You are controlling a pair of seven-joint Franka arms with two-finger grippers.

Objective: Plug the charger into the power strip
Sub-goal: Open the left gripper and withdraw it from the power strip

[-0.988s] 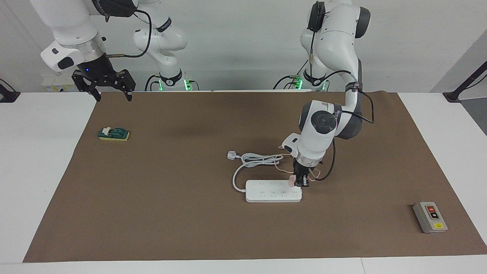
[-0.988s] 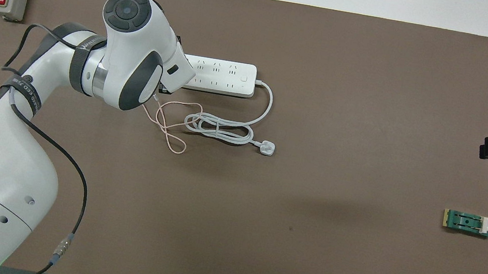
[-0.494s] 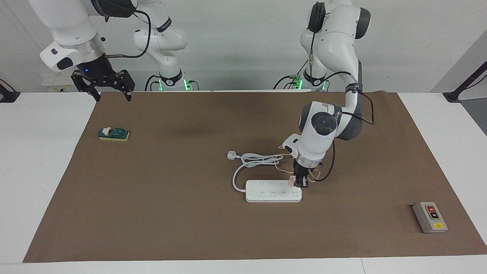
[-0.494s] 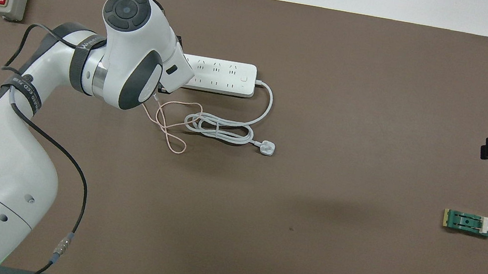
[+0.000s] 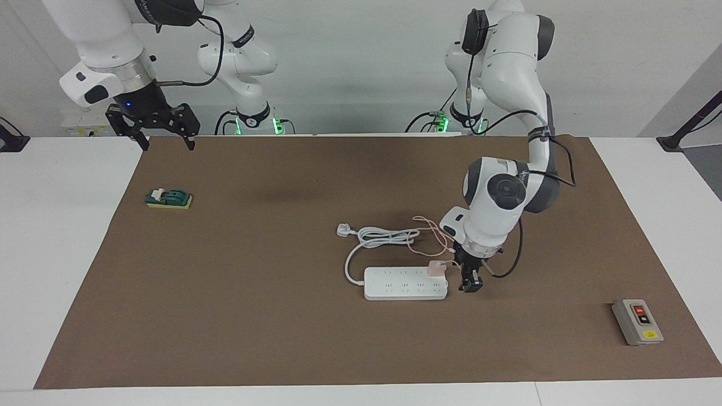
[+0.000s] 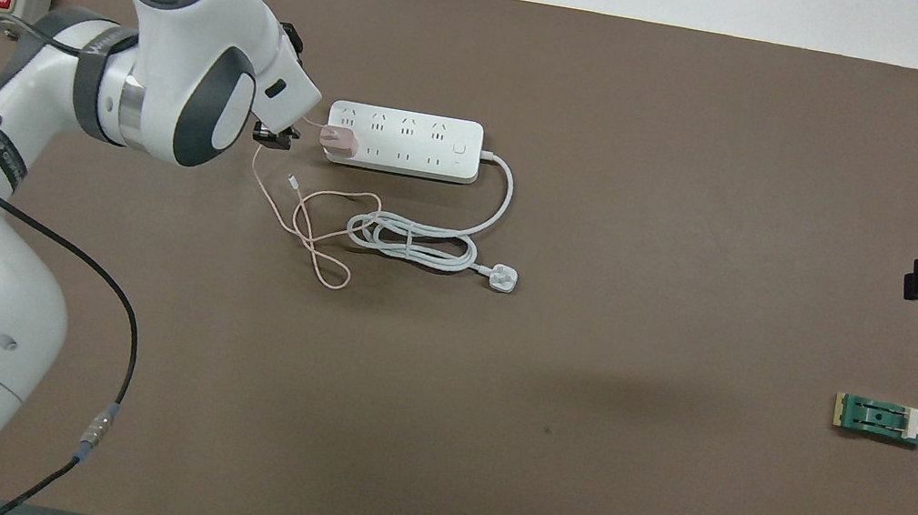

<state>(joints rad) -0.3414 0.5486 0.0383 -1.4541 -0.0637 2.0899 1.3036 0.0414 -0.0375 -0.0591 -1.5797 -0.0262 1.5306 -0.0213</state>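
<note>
The pale pink charger (image 5: 436,269) stands on the white power strip (image 5: 395,285), on the socket at the strip's end toward the left arm; it also shows in the overhead view (image 6: 339,142) on the strip (image 6: 412,144). Its thin pink cable (image 6: 315,235) loops on the mat nearer to the robots. My left gripper (image 5: 471,280) is low beside that end of the strip, apart from the charger and holding nothing. My right gripper (image 5: 167,145) is open and empty, and waits over the mat's edge at the right arm's end.
The strip's thick white cord and three-pin plug (image 5: 343,229) lie coiled nearer to the robots than the strip. A grey box with red and black buttons (image 5: 637,322) sits toward the left arm's end. A green block (image 5: 169,198) lies toward the right arm's end.
My left gripper has let go of the charger and moved off the strip's end toward the left arm's end of the table. The charger stays on the strip. The right arm barely moved.
</note>
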